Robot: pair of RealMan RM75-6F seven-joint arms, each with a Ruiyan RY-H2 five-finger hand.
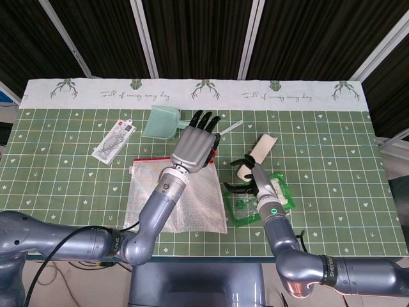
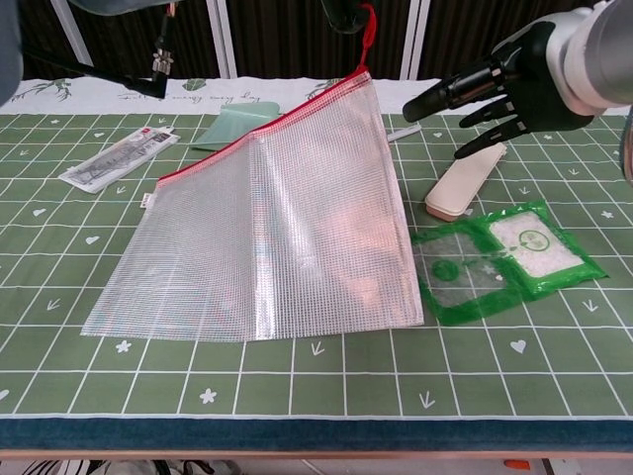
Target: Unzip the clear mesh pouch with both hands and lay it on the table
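The fingers of the left hand (image 1: 195, 146) point away from the robot over the top corner of the clear mesh pouch with a red zipper edge (image 2: 272, 228). In the chest view that corner hangs from a red pull loop (image 2: 370, 22) at the upper edge of the frame, where only dark fingertips show — the pinch itself is cut off, though the raised corner says the hand holds it. The pouch slopes down from there: its red zipper edge runs down to the left, and its lower edge lies on the green grid-patterned tablecloth (image 1: 332, 134).

The right hand (image 2: 499, 84) hovers in the air with its black fingers spread and holding nothing, pointing left toward the raised corner of the pouch but apart from it. Below it lies a beige oblong case (image 2: 465, 176), and nearer the robot a green-rimmed clear packet with a white pad inside (image 2: 504, 259), its left edge just beside the pouch's right edge.

Behind the pouch sits a pale green plastic scoop (image 1: 162, 122) and a thin white stick (image 1: 231, 126). At the far left of the cloth lies a flat white packaged item with a red label (image 1: 114, 140).
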